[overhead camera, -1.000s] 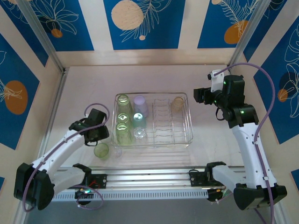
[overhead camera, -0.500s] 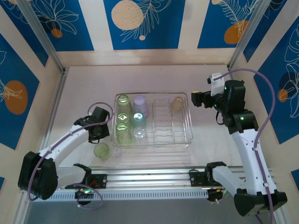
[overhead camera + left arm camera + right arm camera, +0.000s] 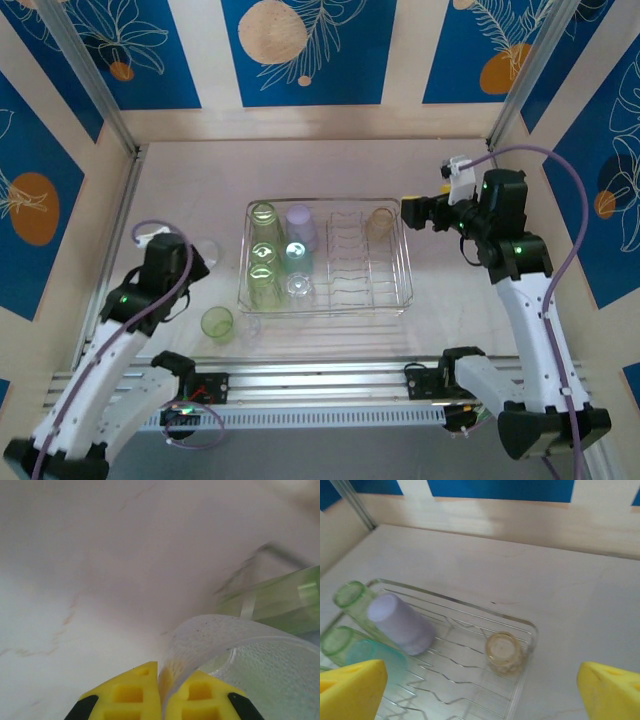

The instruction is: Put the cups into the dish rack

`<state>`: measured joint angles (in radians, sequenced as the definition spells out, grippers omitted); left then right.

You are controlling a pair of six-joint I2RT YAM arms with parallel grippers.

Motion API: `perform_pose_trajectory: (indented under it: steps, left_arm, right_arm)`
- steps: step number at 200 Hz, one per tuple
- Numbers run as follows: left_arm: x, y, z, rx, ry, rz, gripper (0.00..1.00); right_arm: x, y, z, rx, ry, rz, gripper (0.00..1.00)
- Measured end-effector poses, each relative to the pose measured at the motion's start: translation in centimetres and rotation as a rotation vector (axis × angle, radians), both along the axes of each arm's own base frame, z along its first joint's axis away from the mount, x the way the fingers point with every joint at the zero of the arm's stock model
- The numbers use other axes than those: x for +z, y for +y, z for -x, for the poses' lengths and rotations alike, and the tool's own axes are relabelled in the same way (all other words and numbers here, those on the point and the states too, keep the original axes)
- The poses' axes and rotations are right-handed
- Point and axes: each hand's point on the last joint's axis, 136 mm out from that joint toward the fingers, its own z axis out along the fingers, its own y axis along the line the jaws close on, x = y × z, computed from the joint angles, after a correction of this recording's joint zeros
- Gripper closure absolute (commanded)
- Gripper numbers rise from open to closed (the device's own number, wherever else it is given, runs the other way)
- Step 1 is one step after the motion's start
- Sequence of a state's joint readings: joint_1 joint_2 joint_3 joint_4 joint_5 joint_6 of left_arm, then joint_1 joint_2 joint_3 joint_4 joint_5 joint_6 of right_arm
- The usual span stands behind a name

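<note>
The silvery wire dish rack [image 3: 405, 262] sits mid-table. In it lie three green cups [image 3: 263, 255], a lilac cup [image 3: 301, 226], a teal cup [image 3: 297, 256], a clear cup [image 3: 299, 287] and an amber cup [image 3: 380, 220]. Left of the rack, my left gripper [image 3: 196, 253] is shut on the rim of a clear cup [image 3: 250, 655], pinched between its yellow fingers [image 3: 127, 695]. My right gripper [image 3: 412, 212] hangs open over the rack's right end, beside the amber cup [image 3: 504, 652].
A green cup [image 3: 217, 322] and a clear cup [image 3: 250, 325] stand on the table in front of the rack's left corner. The rack's row of tines [image 3: 350, 255] holds the amber cup. Walls close in the table on three sides.
My left arm has swung back to the left, away from the rack, with the clear cup in its fingers. My right gripper has edged left toward the rack's right end.
</note>
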<state>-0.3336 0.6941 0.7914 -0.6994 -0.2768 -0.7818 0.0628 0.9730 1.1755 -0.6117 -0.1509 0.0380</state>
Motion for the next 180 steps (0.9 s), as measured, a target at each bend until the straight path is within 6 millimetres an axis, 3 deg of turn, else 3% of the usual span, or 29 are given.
perform_pose_trajectory:
  steps: [20, 44, 71, 98, 113, 121, 146, 180]
  left_arm:
    - [4.5, -2.2, -0.8, -0.075, -0.156, 0.140, 1.00]
    - [8.7, -6.6, -2.7, -0.244, -0.271, 0.321, 1.00]
    - [12.1, -11.8, -4.8, -0.453, -0.345, 0.534, 1.00]
    - [14.0, -15.7, -6.1, -0.622, -0.373, 0.695, 1.00]
    - [15.0, -17.5, -5.9, -0.712, -0.392, 0.758, 1.00]
    - [15.6, -18.5, -5.6, -0.760, -0.398, 0.781, 1.00]
    - [17.9, -21.6, -3.7, -0.922, -0.425, 0.826, 1.00]
    - [20.7, -23.4, -1.4, -1.056, -0.494, 0.847, 1.00]
  right_arm:
    - [1.5, 0.8, -0.4, 0.028, 0.046, -0.106, 0.09]
    - [3.5, 2.5, -0.2, 0.104, 0.086, -0.228, 0.10]
    - [5.2, 5.1, 1.3, 0.227, 0.127, -0.349, 0.10]
    - [6.7, 8.2, 3.0, 0.368, 0.162, -0.439, 0.09]
    - [7.3, 9.8, 3.5, 0.437, 0.183, -0.464, 0.07]
    - [7.5, 10.7, 3.7, 0.469, 0.193, -0.470, 0.00]
    - [7.9, 13.2, 3.9, 0.556, 0.222, -0.478, 0.01]
    - [7.5, 15.3, 4.0, 0.627, 0.264, -0.497, 0.01]
